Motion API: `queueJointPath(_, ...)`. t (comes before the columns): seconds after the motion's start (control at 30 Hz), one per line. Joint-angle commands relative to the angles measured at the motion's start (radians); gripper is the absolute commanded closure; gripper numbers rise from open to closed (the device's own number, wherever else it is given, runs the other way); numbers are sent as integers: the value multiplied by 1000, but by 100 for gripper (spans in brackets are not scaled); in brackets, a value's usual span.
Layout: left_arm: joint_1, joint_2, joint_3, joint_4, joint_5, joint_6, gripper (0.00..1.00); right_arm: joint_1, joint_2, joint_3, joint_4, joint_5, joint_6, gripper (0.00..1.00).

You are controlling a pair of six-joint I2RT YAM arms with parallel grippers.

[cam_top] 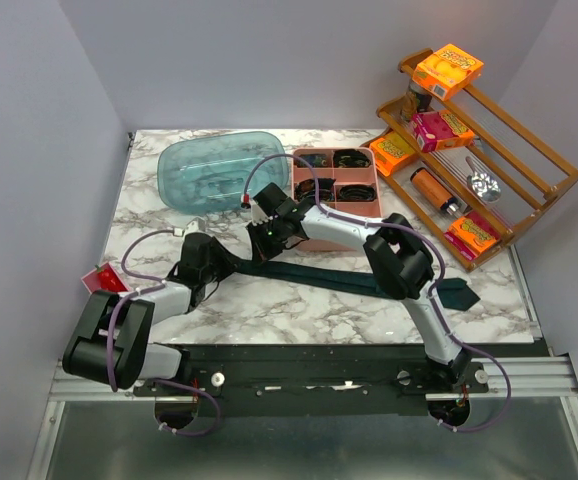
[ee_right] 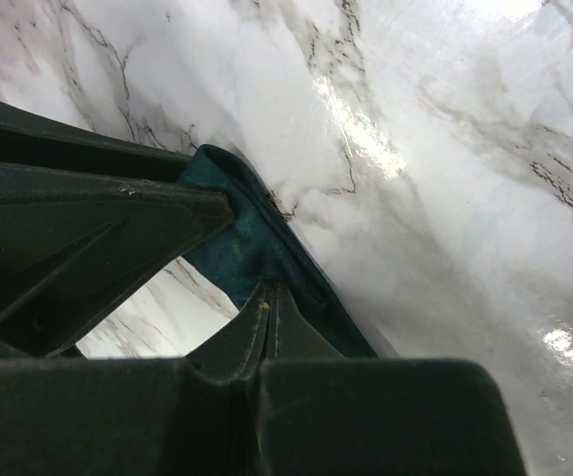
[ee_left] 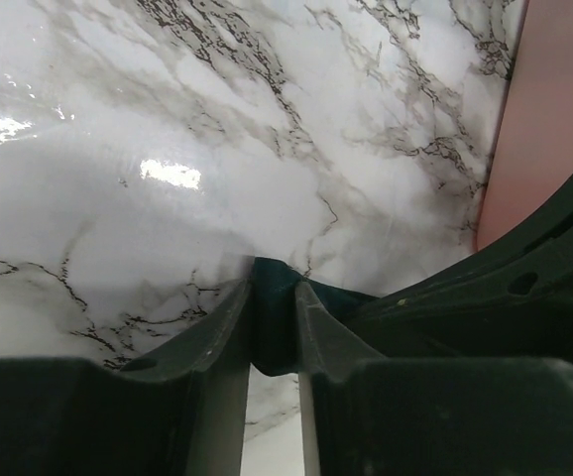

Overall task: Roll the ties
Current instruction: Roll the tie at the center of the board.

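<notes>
1. The white marble-patterned table (cam_top: 269, 310) carries everything. On it, a brown wooden slatted rack (cam_top: 489, 180) holding small boxes stands at 2 o'clock.
2. A translucent teal plastic container (cam_top: 214, 170) sits at 10 o'clock. A pink plastic four-compartment tray (cam_top: 379, 190) sits at 12 o'clock.
3. The dark teal-green fabric necktie (cam_top: 339, 278) lies flat on the marble. It runs from its narrow end at 8 o'clock to its broad pointed end at 4 o'clock, passing just in front of the tray.
4. The left gripper (cam_top: 221, 264) is clenched on the narrow end, and the fabric fills the gap between its fingers (ee_left: 229, 332).
5. The right gripper (cam_top: 267, 240) hovers just beside it on the right, fingertips pressed together against the strip. I cannot tell whether any cloth is nipped between them.
6. Small coiled ties (cam_top: 352, 158) already fill the tray's compartments.
7. Handling, as I judge it: the necktie is light, limp and slick, so it will slide on the glossy marble and a loose coil will spring open. It is best taken at the narrow tip, across the full width, with the second gripper pinning the strip nearby for tension.
</notes>
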State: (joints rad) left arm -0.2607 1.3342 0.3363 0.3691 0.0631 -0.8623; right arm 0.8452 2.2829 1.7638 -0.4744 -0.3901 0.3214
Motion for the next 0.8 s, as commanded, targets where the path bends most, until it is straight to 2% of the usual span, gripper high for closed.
queueJointPath(0.0, 3, -6, -8, -16, 14, 22, 78, 5, -11, -26, -7, 11, -15, 96)
queueJointPath(0.17, 0, -70, 41, -111, -12, 81, 93, 5, -3, -3, -7, -15, -19, 96)
queueJointPath(0.37, -32, -124, 113, -268, -55, 132, 100, 6, 21, 45, -7, -52, -10, 96)
queueJointPath(0.77, -124, -118, 231, -430, -227, 187, 100, 6, 76, 141, -40, -36, -8, 96)
